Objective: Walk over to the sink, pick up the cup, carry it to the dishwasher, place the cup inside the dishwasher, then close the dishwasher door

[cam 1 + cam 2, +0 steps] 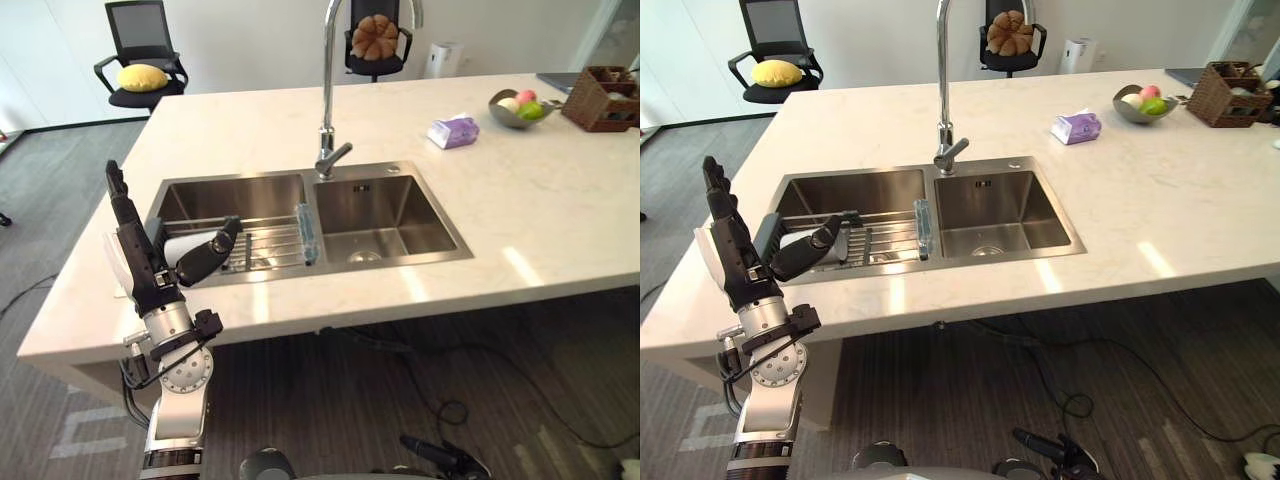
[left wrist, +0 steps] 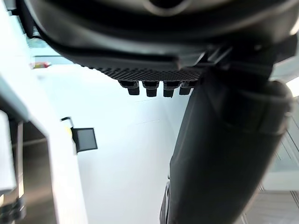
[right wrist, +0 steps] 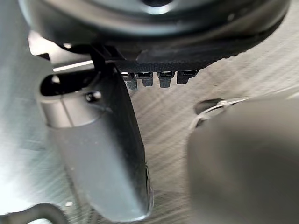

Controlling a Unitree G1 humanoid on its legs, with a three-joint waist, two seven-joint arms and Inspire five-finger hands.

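At the near left edge of the pale stone countertop (image 1: 520,220), the robot's left hand (image 1: 145,270) is raised with fingers straight up and thumb stretched toward the stainless-steel double sink (image 1: 400,170), grasping nothing. Just past that thumb, the white cup (image 1: 182,243) lies on the wire rack (image 1: 265,245) in the left basin, beside the tall chrome faucet (image 1: 326,90). Low over the striped floor, the right hand (image 3: 100,154) hangs relaxed and empty.
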